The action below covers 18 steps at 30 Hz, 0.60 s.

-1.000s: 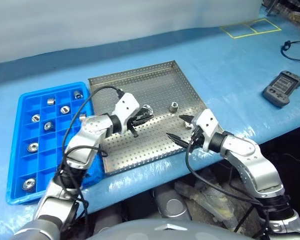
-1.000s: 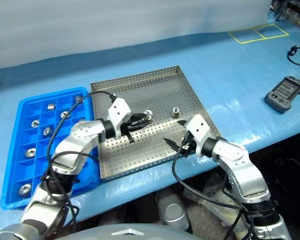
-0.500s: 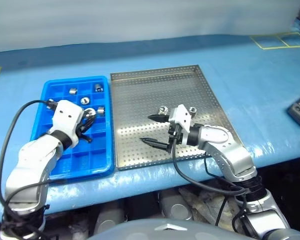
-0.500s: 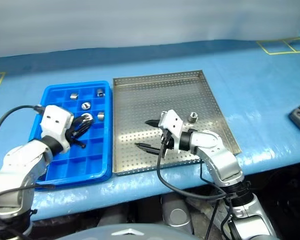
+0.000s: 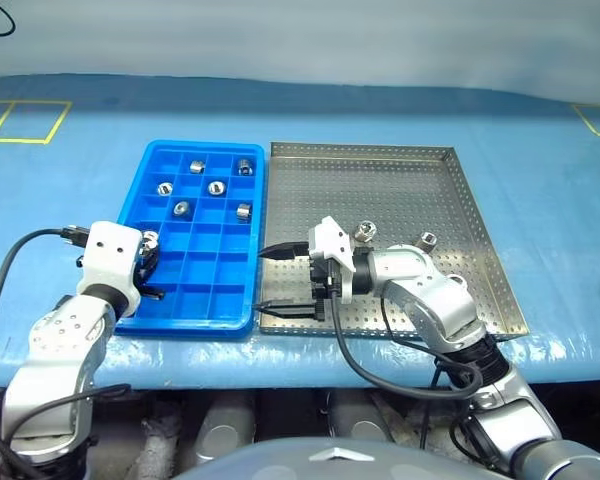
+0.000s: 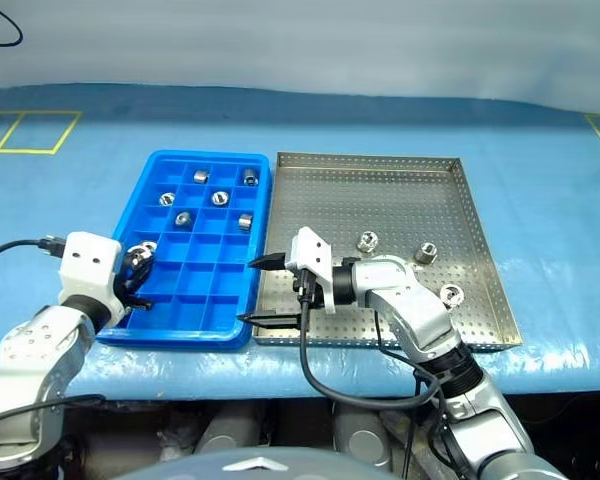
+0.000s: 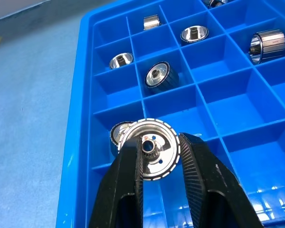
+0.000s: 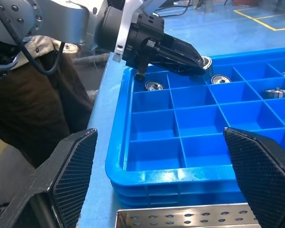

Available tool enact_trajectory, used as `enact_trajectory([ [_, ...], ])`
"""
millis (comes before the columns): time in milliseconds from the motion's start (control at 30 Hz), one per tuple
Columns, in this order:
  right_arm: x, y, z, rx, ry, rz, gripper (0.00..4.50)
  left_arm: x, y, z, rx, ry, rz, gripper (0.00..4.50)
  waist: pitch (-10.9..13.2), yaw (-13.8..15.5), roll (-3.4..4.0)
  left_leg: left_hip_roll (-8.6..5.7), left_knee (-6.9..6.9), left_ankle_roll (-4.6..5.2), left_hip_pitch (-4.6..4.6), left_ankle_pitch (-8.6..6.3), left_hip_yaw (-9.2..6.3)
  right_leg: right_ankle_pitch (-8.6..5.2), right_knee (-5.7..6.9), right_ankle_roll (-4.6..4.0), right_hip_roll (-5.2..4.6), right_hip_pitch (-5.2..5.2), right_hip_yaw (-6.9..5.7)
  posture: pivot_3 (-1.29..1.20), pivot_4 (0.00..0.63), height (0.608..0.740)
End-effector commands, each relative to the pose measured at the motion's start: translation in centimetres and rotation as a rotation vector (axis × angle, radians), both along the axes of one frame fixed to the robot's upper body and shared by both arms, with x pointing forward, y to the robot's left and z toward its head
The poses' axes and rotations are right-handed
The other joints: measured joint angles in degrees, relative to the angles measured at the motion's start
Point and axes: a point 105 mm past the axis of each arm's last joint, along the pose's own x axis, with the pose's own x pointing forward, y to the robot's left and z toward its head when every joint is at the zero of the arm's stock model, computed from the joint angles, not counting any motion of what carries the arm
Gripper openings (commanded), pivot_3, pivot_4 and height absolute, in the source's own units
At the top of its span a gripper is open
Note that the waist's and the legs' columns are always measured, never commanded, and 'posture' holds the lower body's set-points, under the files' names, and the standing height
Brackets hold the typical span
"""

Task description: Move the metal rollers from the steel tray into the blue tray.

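left claw (image 7: 159, 156) is clamped on a roller (image 7: 149, 148): round shiny disc face w/ a dashed black-white rim and dark hollow centre, pinched between two matte black tapered fingers (image 7: 126, 185). it hangs over the near-left corner of the blue tray (image 5: 170, 310), just above a compartment w/ another roller (image 7: 118, 133) in it.

right claw (image 5: 272, 281) is spread wide, nothing in it; its black pointed fingers w/ cross-hatched pads (image 8: 73, 166) stick out sideways toward the blue tray, over the left edge of the steel tray (image 5: 480, 215).

blue tray: glossy moulded plastic, rounded lip, grid of square cells. several metal rollers sit in the far cells, e.g. (image 5: 197, 165), (image 5: 245, 167), (image 5: 166, 188), (image 5: 217, 187), (image 5: 182, 208), (image 5: 244, 211), some on end showing the bore, some on their side showing ribbed walls.

steel tray: dull silver sheet metal, floor punched w/ rows of tiny holes, low folded rim. three rollers left on it: (image 5: 364, 233), (image 5: 426, 241), (image 6: 450, 294).

both trays lie side by side, touching or nearly, on a surface (image 5: 540, 170) covered w/ slightly wrinkled light-blue sheet; yellow tape squares (image 5: 25, 120) at the far left. no readable writing anywhere.
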Motion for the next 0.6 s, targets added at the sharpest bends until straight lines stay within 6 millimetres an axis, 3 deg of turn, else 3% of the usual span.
enact_trajectory([
  [33, -0.4, 0.5, 1.0, 0.027, -0.035, 0.036, 4.50, 0.0, -0.4, 0.2, 0.001, -0.012, -0.013, 0.82, 0.0, 0.1, 0.00, 0.01, 0.00, -0.04, 0.00, 0.01, -0.05, -0.02, 0.01, -0.04, 0.01, 0.01, -0.06, 0.05, 0.150, 0.740],
  [300, -0.4, 0.5, 1.1, 0.032, -0.046, 0.022, 4.50, 0.0, -1.1, -0.2, -0.028, 0.013, -0.061, 0.82, 0.0, 0.0, 0.01, 0.02, 0.00, -0.14, 0.00, 0.05, -0.25, -0.06, 0.04, -0.11, 0.03, 0.08, -0.28, 0.03, 0.150, 0.740],
  [600, -0.1, 0.2, 1.2, 0.031, -0.053, -0.005, 4.50, 0.1, -0.9, -0.2, -0.023, 0.007, -0.052, 3.71, 0.0, 0.0, 0.01, 0.03, 0.00, -0.26, -0.02, 0.11, -0.53, -0.12, 0.04, -0.22, 0.01, 0.15, -0.62, 0.02, 0.150, 0.740],
])
